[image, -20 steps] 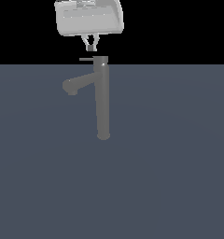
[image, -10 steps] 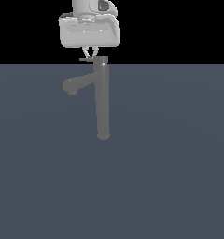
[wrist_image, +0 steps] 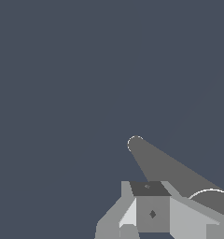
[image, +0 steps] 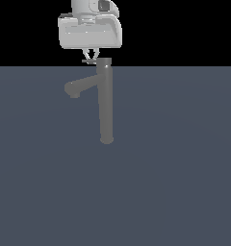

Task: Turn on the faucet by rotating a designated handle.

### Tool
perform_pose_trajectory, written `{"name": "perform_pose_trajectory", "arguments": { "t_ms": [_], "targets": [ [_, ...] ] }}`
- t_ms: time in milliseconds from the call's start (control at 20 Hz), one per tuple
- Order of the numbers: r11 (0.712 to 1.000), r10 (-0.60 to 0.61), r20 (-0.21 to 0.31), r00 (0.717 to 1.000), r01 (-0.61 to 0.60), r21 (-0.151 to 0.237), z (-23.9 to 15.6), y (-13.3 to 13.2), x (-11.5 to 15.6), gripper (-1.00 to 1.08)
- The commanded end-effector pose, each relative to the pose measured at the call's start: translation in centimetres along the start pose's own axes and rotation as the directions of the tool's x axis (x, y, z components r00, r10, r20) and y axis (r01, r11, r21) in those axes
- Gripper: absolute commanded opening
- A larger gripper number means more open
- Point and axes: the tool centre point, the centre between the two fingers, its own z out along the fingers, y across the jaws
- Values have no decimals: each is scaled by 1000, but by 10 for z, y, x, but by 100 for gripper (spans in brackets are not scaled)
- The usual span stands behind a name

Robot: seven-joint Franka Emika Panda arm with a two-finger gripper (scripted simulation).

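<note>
Faucet [image: 106, 103] spout [image: 78, 87] in exterior view only

No text, label, brand, number or sign can be read in either view. The tall matte grey cylindrical faucet [image: 106, 103], the white robot claw [image: 90, 56] above it and the plain slate-blue surface [image: 175, 168] carry no markings; a small dark diamond on the claw's pad in the wrist view is no legible sign.
</note>
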Motion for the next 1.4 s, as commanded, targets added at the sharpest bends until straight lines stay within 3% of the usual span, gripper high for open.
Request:
{"name": "perform_pose_trajectory", "arguments": {
  "t_ms": [0, 400, 450, 1350],
  "targets": [
    [1000, -1, 0, 1000, 1, 0, 0, -3, -8, -100],
    [1000, 0, -1, 1000, 0, 0, 0, -9, -32, -100],
    [1000, 10, -10, 1000, -10, 2, 0, -3, -22, -100],
    [1000, 0, -1, 1000, 0, 0, 0, 14, -77, -100]
  ]
}}
